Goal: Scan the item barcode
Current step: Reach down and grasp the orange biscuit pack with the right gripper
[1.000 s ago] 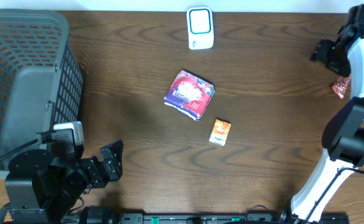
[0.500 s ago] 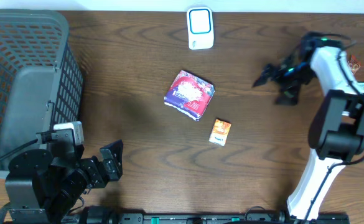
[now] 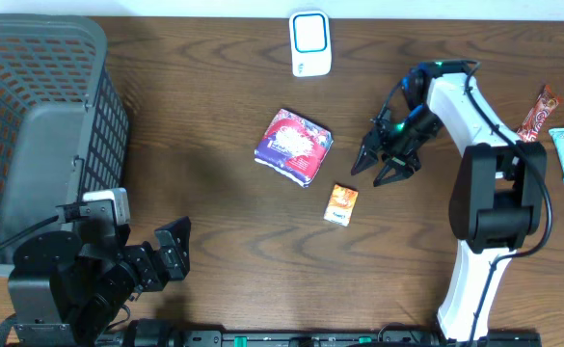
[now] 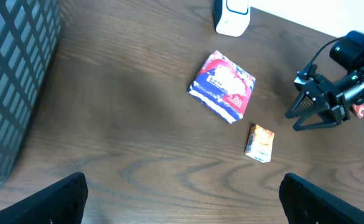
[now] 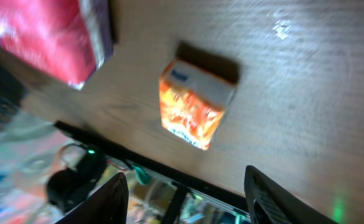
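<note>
You have a dark wood-grain table (image 3: pixel 214 222) with a smooth, faintly shiny finish. The basket (image 3: pixel 31 106) looks like grey matt plastic lattice. The packet (image 3: pixel 293 145) is crinkly glossy film, the small box (image 3: pixel 340 204) printed card, and the scanner (image 3: pixel 310 43) smooth white plastic.

The wooden table (image 3: pixel 204 222) carries a basket (image 3: pixel 40 34), scanner (image 3: pixel 310 43), red packet (image 3: pixel 294 145), orange box (image 3: pixel 340 204), candy bar (image 3: pixel 538 113).

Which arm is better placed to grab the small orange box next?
Right. The right claw hangs open just beside the orange box, which shows in its wrist view; the left claw sits far off, near the basket.
</note>
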Tool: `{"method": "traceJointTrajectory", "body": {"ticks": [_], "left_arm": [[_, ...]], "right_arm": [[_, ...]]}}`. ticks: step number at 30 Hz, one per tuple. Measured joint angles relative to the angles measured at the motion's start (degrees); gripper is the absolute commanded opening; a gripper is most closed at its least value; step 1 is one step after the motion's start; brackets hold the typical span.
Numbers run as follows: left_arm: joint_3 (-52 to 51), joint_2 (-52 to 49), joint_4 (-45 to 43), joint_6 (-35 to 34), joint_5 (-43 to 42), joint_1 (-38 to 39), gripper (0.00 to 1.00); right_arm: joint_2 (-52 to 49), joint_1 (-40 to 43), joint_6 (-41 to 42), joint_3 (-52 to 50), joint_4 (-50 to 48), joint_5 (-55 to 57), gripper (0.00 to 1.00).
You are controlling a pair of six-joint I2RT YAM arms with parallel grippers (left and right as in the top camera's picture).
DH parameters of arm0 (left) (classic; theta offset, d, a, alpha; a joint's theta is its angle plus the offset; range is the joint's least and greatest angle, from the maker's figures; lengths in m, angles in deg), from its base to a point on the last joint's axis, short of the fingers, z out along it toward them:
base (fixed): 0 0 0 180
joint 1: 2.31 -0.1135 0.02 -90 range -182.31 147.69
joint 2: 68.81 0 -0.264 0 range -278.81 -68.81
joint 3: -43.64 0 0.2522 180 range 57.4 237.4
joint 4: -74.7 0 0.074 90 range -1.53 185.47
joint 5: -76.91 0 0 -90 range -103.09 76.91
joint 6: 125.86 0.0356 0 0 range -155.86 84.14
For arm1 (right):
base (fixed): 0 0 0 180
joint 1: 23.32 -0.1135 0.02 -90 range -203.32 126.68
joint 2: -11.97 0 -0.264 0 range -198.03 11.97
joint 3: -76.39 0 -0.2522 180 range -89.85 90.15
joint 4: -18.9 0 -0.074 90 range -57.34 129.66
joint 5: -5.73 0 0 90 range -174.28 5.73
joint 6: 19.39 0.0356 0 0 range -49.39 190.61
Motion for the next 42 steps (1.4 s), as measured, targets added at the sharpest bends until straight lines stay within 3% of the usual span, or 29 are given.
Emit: {"method": "traceJointTrajectory", "body": {"ticks": [6,10,29,30,31,33,38,42], "left_arm": [[0.0,0.0,0.0,0.0,0.0,0.0,0.98],[0.0,0.0,0.0,0.0,0.0,0.0,0.98],[0.0,0.0,0.0,0.0,0.0,0.0,0.98],[0.0,0.0,0.0,0.0,0.0,0.0,0.98],[0.0,0.0,0.0,0.0,0.0,0.0,0.98],[0.0,0.0,0.0,0.0,0.0,0.0,0.98],[0.0,0.0,0.0,0.0,0.0,0.0,0.98],[0.0,0.0,0.0,0.0,0.0,0.0,0.98]], "right_arm": [[4.7,-7.4,2.8,0.0,1.8,9.1,0.47],[4.9,-11.0,4.3,-0.3,3.1,12.5,0.46],[4.9,-9.9,9.2,-13.7,-11.8,8.5,0.48],[4.9,-9.9,9.5,-14.2,-12.4,8.4,0.49],[4.9,-9.9,9.8,-14.8,-13.3,8.3,0.58],[4.9,-9.9,10.3,-16.2,-15.5,8.3,0.62],[4.9,-9.7,11.6,-18.3,-19.2,8.2,0.6],[4.9,-9.4,12.1,-19.1,-20.9,8.2,0.5]]}}
